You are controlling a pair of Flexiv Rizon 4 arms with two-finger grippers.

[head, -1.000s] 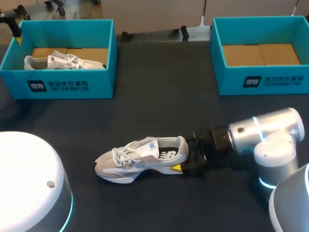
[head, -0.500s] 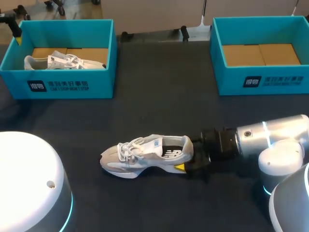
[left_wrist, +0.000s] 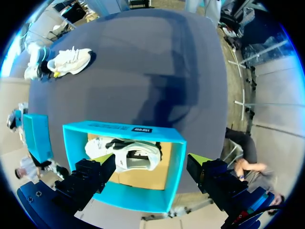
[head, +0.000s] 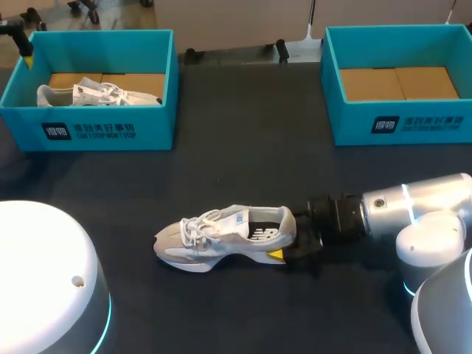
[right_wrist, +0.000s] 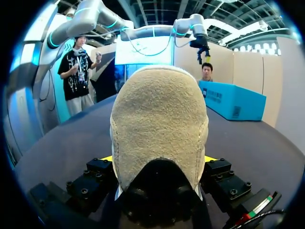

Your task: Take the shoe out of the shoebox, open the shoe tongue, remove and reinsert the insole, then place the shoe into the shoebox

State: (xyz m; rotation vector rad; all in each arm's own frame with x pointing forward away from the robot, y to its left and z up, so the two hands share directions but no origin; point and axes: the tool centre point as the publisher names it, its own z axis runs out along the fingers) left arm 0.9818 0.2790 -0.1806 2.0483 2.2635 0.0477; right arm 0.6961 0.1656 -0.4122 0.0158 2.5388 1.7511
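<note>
The head view sits high behind the robot and looks down on the whole dark worktop [head: 243, 147]. It takes in the shoe [head: 225, 237] at middle range and, beyond the shoe, 2 boxes: the left shoebox [head: 103, 131] and the right shoebox [head: 402, 122]. The left wrist view hangs high, well away from the shoe, facing down past the left hand [left_wrist: 150, 161] into the left shoebox; the shoe shows small and far off. The right wrist view lies low over the worktop, close behind the shoe's heel, looking along the shoe past the right hand [right_wrist: 158, 160], so the heel fills its middle. All 3 views share the shoe; the head and left wrist views also share the left shoebox.
</note>
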